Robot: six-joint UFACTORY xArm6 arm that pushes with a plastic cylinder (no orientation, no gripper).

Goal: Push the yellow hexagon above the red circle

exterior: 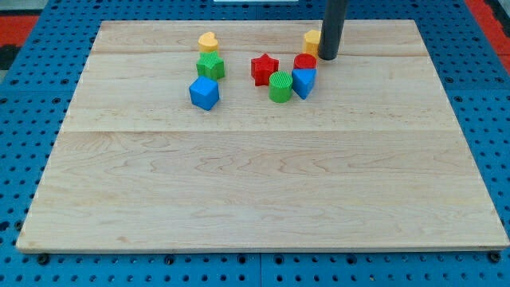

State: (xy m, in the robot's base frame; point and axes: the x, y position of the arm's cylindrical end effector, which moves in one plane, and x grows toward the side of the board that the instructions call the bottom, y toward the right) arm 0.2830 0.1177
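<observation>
A pale wooden board lies on a blue perforated mat. Red mat patches show at both top corners. The light is even and bright.

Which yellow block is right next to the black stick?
The yellow hexagon at the view's top right: my tip touches its right side. The yellow heart sits far off to the left.

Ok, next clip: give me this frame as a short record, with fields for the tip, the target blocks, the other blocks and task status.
tip: my tip sits at the right edge of the yellow hexagon
target: red circle, just below the hexagon in view
cluster: red star, green cylinder, blue block
left group: yellow heart, green block, blue cube
surface: wooden board
status: hexagon lies toward the view's top from the circle
</observation>
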